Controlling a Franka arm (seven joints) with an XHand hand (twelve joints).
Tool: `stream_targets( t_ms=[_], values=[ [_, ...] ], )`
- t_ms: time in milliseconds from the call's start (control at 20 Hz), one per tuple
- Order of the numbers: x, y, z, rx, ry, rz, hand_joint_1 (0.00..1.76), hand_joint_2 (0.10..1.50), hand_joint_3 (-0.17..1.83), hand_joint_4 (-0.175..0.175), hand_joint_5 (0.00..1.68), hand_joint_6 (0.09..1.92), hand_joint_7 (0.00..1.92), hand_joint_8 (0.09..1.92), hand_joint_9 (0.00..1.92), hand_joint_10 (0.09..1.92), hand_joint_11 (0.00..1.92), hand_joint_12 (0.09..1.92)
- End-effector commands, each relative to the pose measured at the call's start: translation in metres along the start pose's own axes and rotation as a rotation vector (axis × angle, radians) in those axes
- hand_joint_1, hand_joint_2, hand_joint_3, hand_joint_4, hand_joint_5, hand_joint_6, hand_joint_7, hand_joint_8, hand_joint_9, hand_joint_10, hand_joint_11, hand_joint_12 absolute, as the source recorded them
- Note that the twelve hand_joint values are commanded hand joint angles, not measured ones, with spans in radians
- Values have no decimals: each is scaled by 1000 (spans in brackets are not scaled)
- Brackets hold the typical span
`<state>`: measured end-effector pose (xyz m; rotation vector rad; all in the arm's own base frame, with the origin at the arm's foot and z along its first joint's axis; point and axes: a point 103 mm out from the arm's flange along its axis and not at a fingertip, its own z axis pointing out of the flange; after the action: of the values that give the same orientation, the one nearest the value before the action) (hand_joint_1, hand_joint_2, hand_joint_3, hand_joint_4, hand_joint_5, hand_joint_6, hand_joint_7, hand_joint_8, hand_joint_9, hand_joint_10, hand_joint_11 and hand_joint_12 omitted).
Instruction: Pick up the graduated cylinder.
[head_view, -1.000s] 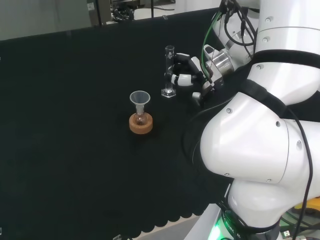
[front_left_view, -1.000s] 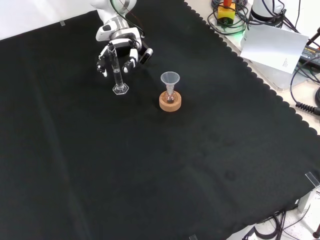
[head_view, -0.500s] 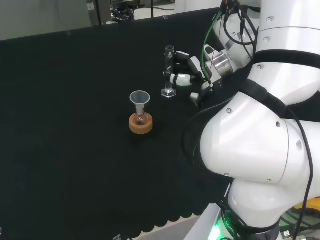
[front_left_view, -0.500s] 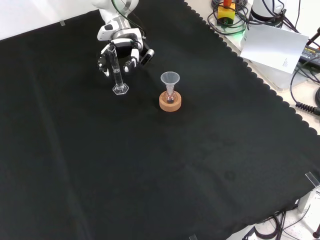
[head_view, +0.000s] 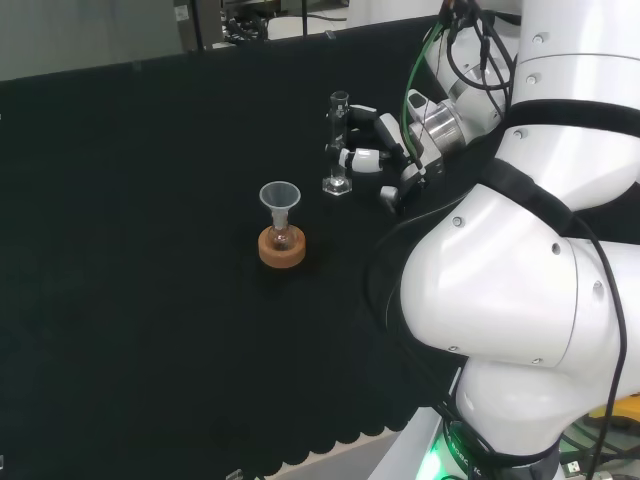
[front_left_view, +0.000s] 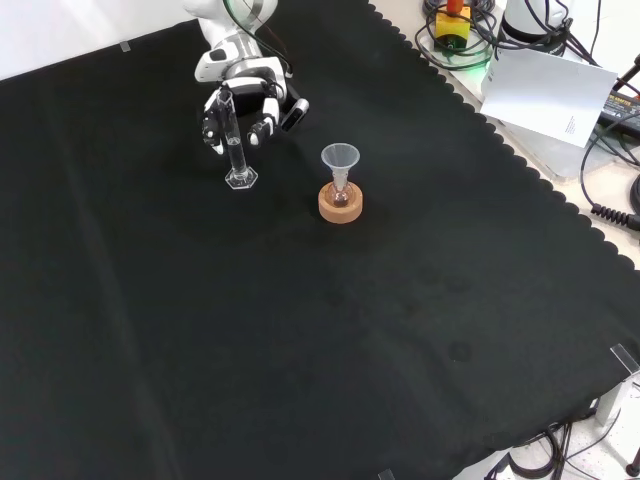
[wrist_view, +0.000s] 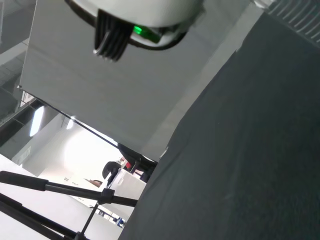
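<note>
As its curled fingers have drawn in round the upright graduated cylinder (front_left_view: 233, 140) near the worktop's far edge, the hand (front_left_view: 245, 95) seems ready to lift it; its base is not yet raised.

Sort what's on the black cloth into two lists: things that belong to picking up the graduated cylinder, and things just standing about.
Belongs to the job:
- graduated cylinder, upright on the cloth
- hand, fingers curling round the cylinder

Just standing about:
- funnel, sitting in a small flask
- cork ring under that flask
- papers and cables beyond the cloth's edge
</note>
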<state>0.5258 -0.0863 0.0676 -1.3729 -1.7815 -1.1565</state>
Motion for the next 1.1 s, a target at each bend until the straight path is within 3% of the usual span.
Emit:
stream_targets(
  t_ms=[50, 650, 1100],
  values=[
    [0, 0, 3, 2, 7, 4, 1075, 645, 607, -1, 704, 516, 831, 524, 1162, 213, 907, 1017],
    [-3, 1, 5, -6, 4, 24, 1096, 712, 609, 8, 746, 557, 885, 511, 1196, 177, 948, 987],
    [-4, 0, 4, -24, 11, 29, 1072, 735, 600, 10, 687, 556, 837, 495, 1163, 142, 886, 1019]
  ],
)
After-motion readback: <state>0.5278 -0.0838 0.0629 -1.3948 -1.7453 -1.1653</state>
